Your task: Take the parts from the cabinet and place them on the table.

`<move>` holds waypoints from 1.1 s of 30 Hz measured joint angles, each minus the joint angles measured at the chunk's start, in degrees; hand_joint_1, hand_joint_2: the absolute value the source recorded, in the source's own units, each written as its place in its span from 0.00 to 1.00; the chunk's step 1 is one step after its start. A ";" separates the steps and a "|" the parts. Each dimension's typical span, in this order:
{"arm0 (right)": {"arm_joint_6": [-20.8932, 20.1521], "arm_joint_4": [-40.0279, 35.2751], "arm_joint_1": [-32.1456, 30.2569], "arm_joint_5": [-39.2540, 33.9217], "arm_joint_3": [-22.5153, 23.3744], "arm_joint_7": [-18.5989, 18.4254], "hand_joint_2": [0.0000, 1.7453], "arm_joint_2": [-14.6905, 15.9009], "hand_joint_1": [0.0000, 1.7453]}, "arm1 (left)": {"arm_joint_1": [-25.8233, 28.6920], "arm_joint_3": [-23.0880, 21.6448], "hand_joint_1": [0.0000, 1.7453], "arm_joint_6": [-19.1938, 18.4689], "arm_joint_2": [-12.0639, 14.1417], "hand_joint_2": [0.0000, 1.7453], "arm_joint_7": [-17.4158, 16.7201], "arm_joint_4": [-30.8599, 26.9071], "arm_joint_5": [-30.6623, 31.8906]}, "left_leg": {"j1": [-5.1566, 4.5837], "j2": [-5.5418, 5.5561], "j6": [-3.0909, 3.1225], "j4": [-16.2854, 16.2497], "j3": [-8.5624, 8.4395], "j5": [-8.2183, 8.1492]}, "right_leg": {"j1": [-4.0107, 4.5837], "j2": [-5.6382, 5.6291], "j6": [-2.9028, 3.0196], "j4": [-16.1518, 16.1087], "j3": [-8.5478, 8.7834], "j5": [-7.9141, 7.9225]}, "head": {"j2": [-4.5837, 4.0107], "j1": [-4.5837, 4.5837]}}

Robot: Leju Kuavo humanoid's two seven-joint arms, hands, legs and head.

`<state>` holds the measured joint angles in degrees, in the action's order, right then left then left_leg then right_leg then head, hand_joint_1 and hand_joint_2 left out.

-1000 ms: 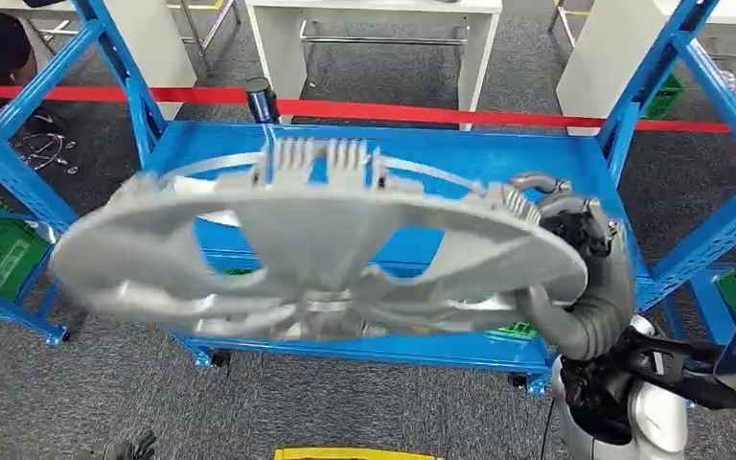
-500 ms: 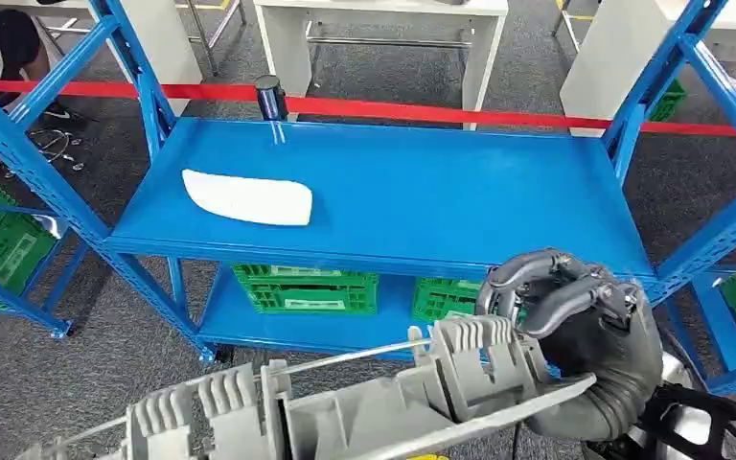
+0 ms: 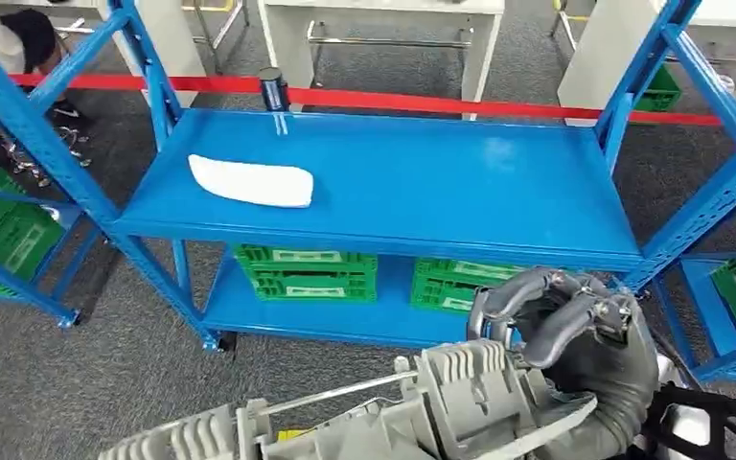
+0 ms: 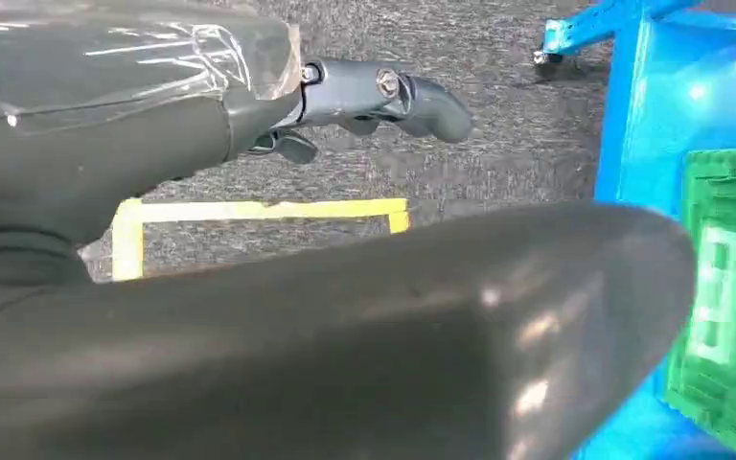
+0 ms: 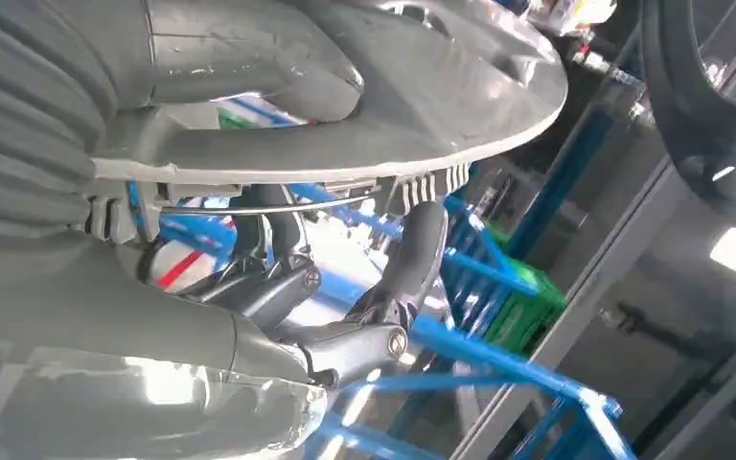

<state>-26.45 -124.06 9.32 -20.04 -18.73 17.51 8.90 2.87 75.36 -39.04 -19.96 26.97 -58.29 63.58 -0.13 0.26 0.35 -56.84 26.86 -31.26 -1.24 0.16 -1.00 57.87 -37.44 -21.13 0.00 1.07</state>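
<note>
Low in the head view, the right hand [image 3: 575, 355] is clamped on the rim of a large grey wheel cover [image 3: 364, 422], fingers curled over the finned edge and thumb beneath; the part sits well clear of the blue rack [image 3: 383, 182], out over the carpet in front of it. A white curved part [image 3: 251, 181] lies on the rack's upper shelf, with green crates [image 3: 307, 271] on the shelf below and a red barrier tape [image 3: 460, 103] behind. From the left wrist view, a broad dark curved surface crosses the picture close to the lens; the left hand [image 4: 364, 96] shows grey fingers extended above it over carpet and yellow floor tape [image 4: 249, 211], and whether they bear on anything cannot be told. From the right wrist view, the cover's rim passes between thumb and fingers [image 5: 412, 259], fins and a wire ring showing at the edge, confirming a firm hold there. Judgement: the cover looks like a thin moulded disc, light but wide and springy, so a one-sided rim hold will let it sag and swing. The finned rim gives the surest purchase; the smooth face would slip. Support at the opposite rim is advisable before setting it down.
</note>
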 joint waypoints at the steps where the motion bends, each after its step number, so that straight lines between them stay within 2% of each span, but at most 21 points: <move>1: 0.06 0.13 -0.03 -0.15 -0.15 0.07 1.00 0.24 1.00 | 0.28 -0.02 0.00 0.00 0.00 0.00 -0.22 -0.11 -0.26 | -0.24 0.00 0.45 -0.16 0.19 0.30 | -0.20 -0.01 -0.39 -0.46 0.05 0.61 | -0.02 -0.13; 2: 0.15 0.15 -0.02 -0.31 -0.22 0.07 1.00 0.37 1.00 | 0.40 -0.02 0.00 0.00 -0.02 0.00 -0.26 -0.24 -0.63 | -0.27 -0.07 0.96 0.26 0.53 1.16 | -0.13 -0.06 -0.83 -0.93 0.01 1.31 | 0.00 -0.02; 3: 0.26 0.22 0.04 -0.52 -0.28 -0.02 1.00 0.68 1.00 | 0.50 -0.04 0.00 0.00 -0.11 0.00 -0.33 -0.30 -1.13 | 0.29 -0.45 1.43 0.93 0.88 2.47 | -0.26 -0.08 -0.62 -0.26 -0.57 0.39 | 0.00 -0.15; 4: 0.31 0.26 0.17 -0.72 -0.37 -0.11 1.00 0.87 1.00 | 0.52 -0.11 0.00 0.00 -0.15 0.00 -0.35 -0.39 -1.64 | 0.22 -0.47 1.87 1.03 1.67 3.15 | -0.15 -0.09 -0.13 1.30 -1.39 -2.26 | 0.00 -0.24; 6: 0.46 0.35 0.34 -1.16 -0.57 -0.26 1.00 1.25 1.00 | 0.61 -0.22 0.00 0.00 -0.37 0.00 -0.35 -0.44 -2.36 | 0.12 -0.51 2.29 0.96 3.50 4.60 | -0.16 -0.10 0.70 9.36 -3.64 -8.84 | -0.02 -0.33; 7: 0.48 0.46 0.37 -1.36 -0.68 -0.26 1.00 1.40 1.00 | 0.69 -0.35 0.00 0.00 -0.42 0.00 -0.35 -0.44 -2.62 | 0.00 -0.52 2.32 0.90 4.20 5.34 | -0.14 -0.11 0.60 14.04 -4.67 -11.10 | 0.00 -0.33; 9: 0.54 0.76 0.52 -1.70 -0.92 -0.24 1.00 1.66 1.00 | 0.81 -0.59 0.00 0.15 -0.52 0.00 -0.37 -0.42 -3.10 | -0.07 -0.56 2.24 0.59 6.31 6.73 | -0.18 -0.10 -0.64 17.80 -3.78 -10.63 | 0.00 -0.37; 11: 0.66 0.87 0.80 -2.14 -1.16 -0.15 1.00 1.86 1.00 | 0.92 -0.83 0.00 0.17 -0.68 0.00 -0.61 -0.42 -3.48 | -0.06 -0.55 1.97 0.16 8.06 7.80 | -0.18 -0.09 -1.77 11.76 1.80 -7.58 | 0.00 -0.39; 12: 0.79 0.87 1.22 -2.38 -1.27 -0.13 1.00 1.94 1.00 | 1.11 -1.16 0.00 0.18 -0.70 0.00 -0.90 -0.42 -3.87 | -0.06 -0.53 1.72 -0.25 8.74 8.13 | -0.17 -0.08 -1.70 6.47 5.69 -7.07 | 0.00 -0.37; 14: 1.29 0.85 1.88 -2.73 -1.51 -0.20 1.00 2.03 1.00 | 1.48 -1.86 0.00 0.37 -0.76 0.00 -1.40 -0.44 -4.41 | -0.33 -0.53 1.08 -1.13 9.69 8.80 | 0.37 -0.15 -0.36 -1.65 11.06 -10.03 | 0.00 -0.35; 17: 1.75 0.81 1.98 -3.37 -1.75 -0.35 1.00 2.21 1.00 | 2.37 -2.97 0.00 0.39 -0.72 0.00 -1.75 -0.87 -4.85 | -0.19 -0.44 0.19 -1.02 9.88 10.12 | 0.52 -0.19 0.49 -1.05 9.95 -9.16 | 0.00 -0.35; 18: 1.95 0.83 2.02 -3.34 -1.84 -0.31 1.00 2.23 1.00 | 2.71 -3.21 0.00 0.39 -0.68 0.00 -1.77 -1.14 -4.92 | -0.08 -0.29 -0.06 -1.07 10.12 10.22 | -0.09 -0.09 1.00 -1.23 9.30 -8.53 | 0.00 -0.31; 20: 2.23 0.83 2.15 -2.51 -1.94 0.40 1.00 2.25 1.00 | 3.22 -3.85 0.00 -0.02 -0.70 0.00 -1.90 -1.81 -5.20 | 0.32 -0.21 -0.84 -4.25 11.20 4.81 | -0.10 0.15 1.80 -1.21 8.18 -7.53 | 0.00 -0.15; 21: 2.21 0.83 2.14 -2.01 -1.97 0.96 1.00 2.25 1.00 | 3.39 -4.18 0.00 -0.41 -0.66 0.00 -2.34 -2.18 -5.16 | 0.53 -0.21 -1.31 -9.37 12.49 0.19 | -0.07 0.14 1.87 -1.20 7.22 -6.70 | 0.00 -0.13; 23: 2.14 0.83 2.09 -1.88 -1.99 1.11 1.00 2.25 1.00 | 3.43 -4.52 0.00 -0.96 -0.63 0.00 -2.97 -2.84 -5.07 | 0.71 -0.21 -1.71 -17.62 14.09 -3.89 | 0.00 0.12 1.82 -1.10 5.64 -5.20 | 0.00 -0.11; 25: 1.84 0.83 1.91 -1.97 -1.92 1.11 1.00 2.25 1.00 | 3.42 -4.57 0.00 -2.14 -0.59 0.00 -4.61 -3.52 -5.60 | 0.78 -0.21 -1.72 -19.53 12.83 -2.00 | 0.02 0.12 1.61 -1.00 4.03 -3.95 | 0.00 -0.11; 27: 1.27 0.85 1.68 -1.99 -1.70 1.16 1.00 2.27 1.00 | 3.47 -4.57 0.00 -3.02 -0.57 0.00 -5.68 -4.35 -6.25 | 0.79 -0.20 -1.50 -12.59 7.14 2.22 | 0.02 0.08 1.30 -0.94 2.70 -2.88 | 0.00 -0.11; 28: 1.09 0.85 1.69 -1.99 -1.53 1.20 1.00 2.29 1.00 | 3.53 -4.55 0.00 -3.17 -0.52 0.00 -5.99 -4.85 -6.49 | 0.77 -0.08 -1.19 -5.73 2.21 2.93 | 0.05 -0.02 1.05 -0.89 2.26 -2.25 | 0.00 -0.07; 29: 1.03 0.85 1.61 -1.99 -1.40 1.22 1.00 2.29 1.00 | 3.49 -4.57 0.00 -3.30 -0.39 0.00 -6.10 -5.24 -6.58 | 0.51 0.09 -0.83 -0.47 -1.06 0.47 | 0.27 -0.03 0.69 -0.89 2.01 -1.78 | 0.00 -0.07; 30: 1.01 0.85 1.66 -1.99 -1.29 1.29 1.00 2.32 1.00 | 3.48 -4.59 0.00 -3.30 -0.37 0.00 -6.10 -5.53 -6.67 | 0.29 0.16 -0.47 1.60 -2.03 -0.07 | 0.28 0.04 0.37 -0.91 1.93 -1.33 | 0.00 -0.22; 33: 1.00 0.85 1.51 -2.01 -1.05 1.35 1.00 2.40 1.00 | 3.64 -4.59 0.00 -3.48 -0.35 0.00 -6.25 -5.88 -6.69 | -0.27 -0.01 0.99 1.37 -0.45 1.28 | 0.08 0.06 -0.95 -1.68 1.71 0.47 | 0.00 -0.18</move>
<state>-25.44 -123.21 10.83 -22.05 -19.78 18.86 11.30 6.51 70.77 -42.51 -20.31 20.72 -64.17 56.89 -0.41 0.25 1.34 -55.47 26.41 -29.98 -1.16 0.22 -1.94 56.19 -35.73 -20.66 0.00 0.90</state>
